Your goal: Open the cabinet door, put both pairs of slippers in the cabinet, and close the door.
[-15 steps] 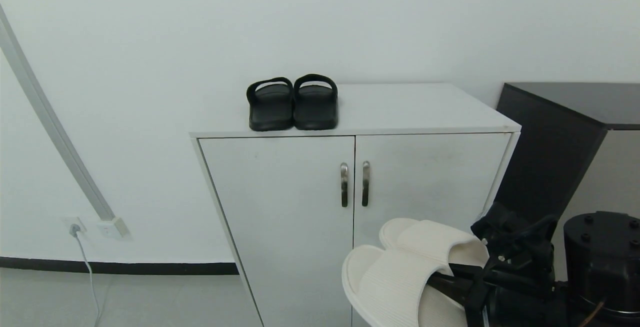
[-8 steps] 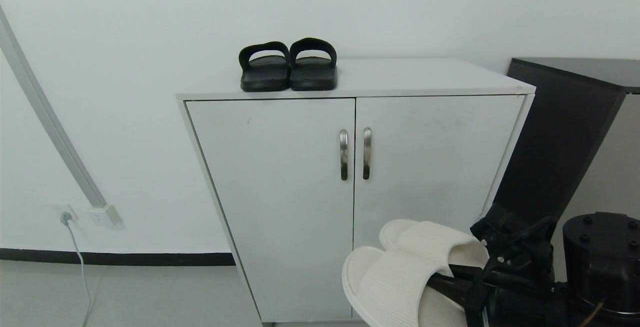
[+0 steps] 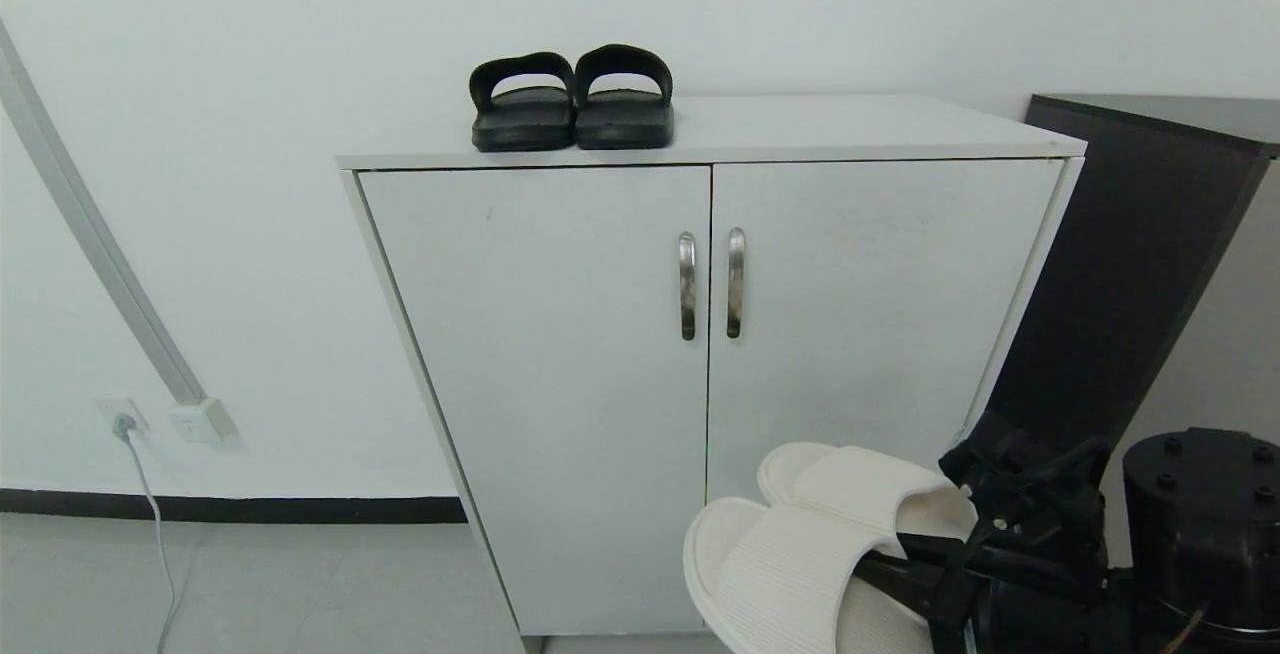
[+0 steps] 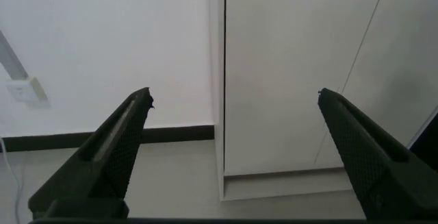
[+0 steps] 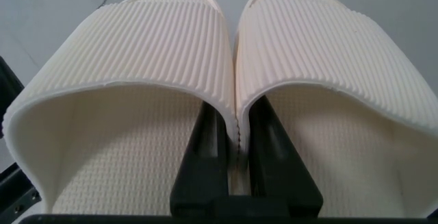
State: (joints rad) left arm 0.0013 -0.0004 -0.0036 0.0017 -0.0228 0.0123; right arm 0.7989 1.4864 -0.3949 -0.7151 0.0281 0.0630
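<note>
A white two-door cabinet (image 3: 560,354) stands against the wall with both doors closed, its two metal handles (image 3: 687,284) side by side at the middle. A pair of black slippers (image 3: 572,99) rests on the cabinet top toward its left. My right gripper (image 3: 900,564) is low at the right in front of the right door, shut on a pair of white ribbed slippers (image 3: 800,554), pinching their inner straps (image 5: 236,114) together. My left gripper (image 4: 233,101) is open and holds nothing, facing the cabinet's lower left corner (image 4: 222,176) and the floor.
A black cabinet (image 3: 1130,264) stands right beside the white one. A grey conduit (image 3: 90,234) runs down the wall to a socket box (image 3: 200,422), and a plug with cable (image 3: 125,429) sits lower left. Grey floor (image 3: 230,584) lies open left of the cabinet.
The head camera has sunk, so the cabinet and black slippers sit higher in the picture and the cabinet's foot shows. The right gripper with the white slippers keeps its place in the picture.
</note>
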